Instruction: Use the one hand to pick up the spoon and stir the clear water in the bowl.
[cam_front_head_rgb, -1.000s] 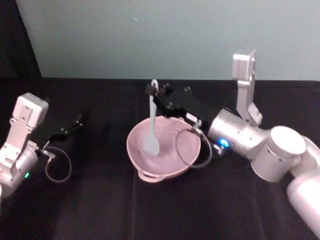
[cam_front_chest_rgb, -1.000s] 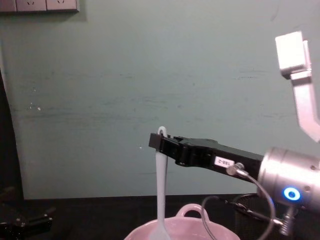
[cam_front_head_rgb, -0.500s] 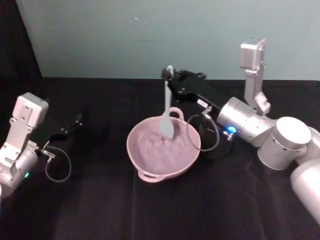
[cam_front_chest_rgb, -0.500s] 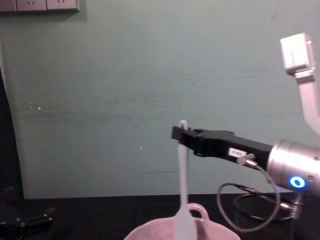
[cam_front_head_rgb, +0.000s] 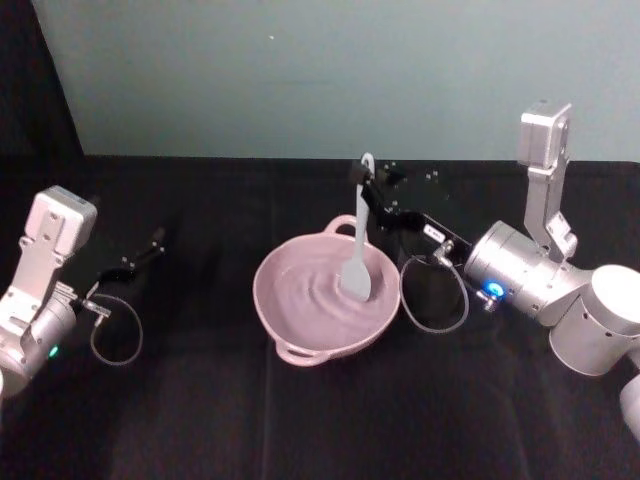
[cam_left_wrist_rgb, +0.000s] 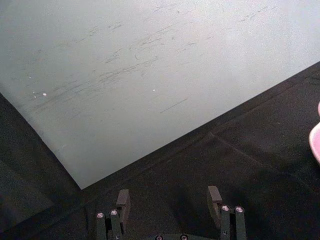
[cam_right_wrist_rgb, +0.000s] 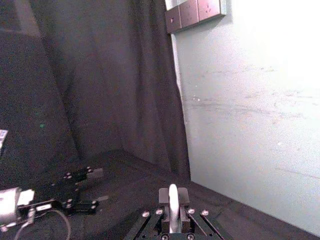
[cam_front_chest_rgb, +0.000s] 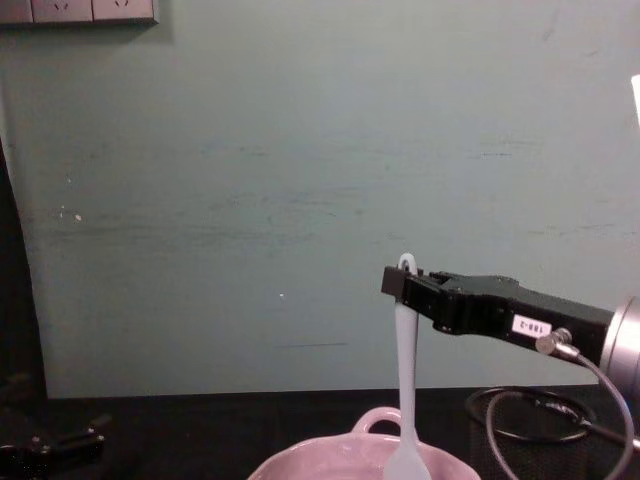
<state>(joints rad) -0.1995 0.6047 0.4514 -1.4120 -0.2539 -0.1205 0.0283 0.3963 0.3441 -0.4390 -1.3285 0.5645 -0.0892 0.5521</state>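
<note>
Glossy pink ceramic bowl (cam_front_head_rgb: 300, 305), smooth white plastic spoon (cam_front_head_rgb: 358, 275), matt black tablecloth (cam_front_head_rgb: 200, 400)

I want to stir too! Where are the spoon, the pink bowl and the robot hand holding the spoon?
spoon (cam_front_head_rgb: 357, 278): head view, on its flat paddle head, down inside the bowl.
bowl (cam_front_head_rgb: 258, 290): head view, on its left rim.
right gripper (cam_front_head_rgb: 360, 174): head view, between its fingers, pinching the spoon's handle near the top.

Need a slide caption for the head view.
Right hand holds the spoon upright, paddle inside the pink bowl; left hand parked open at far left.
</note>
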